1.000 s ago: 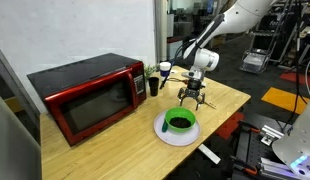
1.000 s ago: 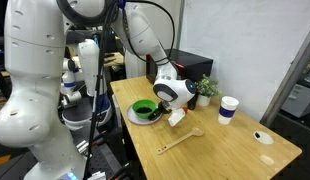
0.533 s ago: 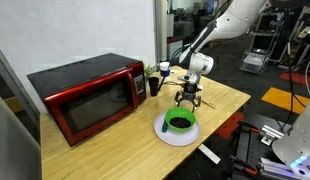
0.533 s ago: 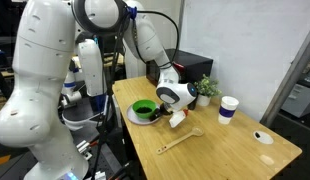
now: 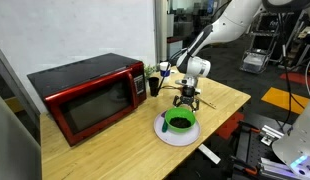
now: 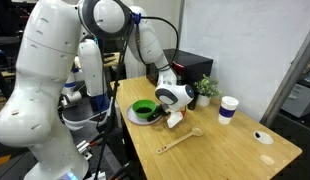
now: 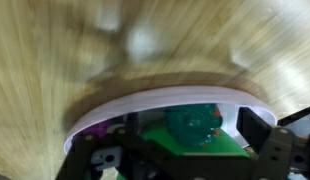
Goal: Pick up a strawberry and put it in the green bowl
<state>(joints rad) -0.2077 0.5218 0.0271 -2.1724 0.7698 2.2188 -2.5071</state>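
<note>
Strawberry: too small to resolve in any view, so I cannot tell where it is. Gripper (image 5: pixel 188 101) hangs fingers-down, jaws spread apart. Green bowl (image 5: pixel 179 121) sits on white plate (image 5: pixel 163 135), just beside and below the jaws. Wrist view is blurred; the plate rim and bowl show between the fingers.

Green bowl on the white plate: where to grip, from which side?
Probably the rim of the green bowl, from straight above: one finger inside, one outside. It stands upright, mouth up; the round wall looks wide to span, and the white plate under it hinders a low side approach.
</note>
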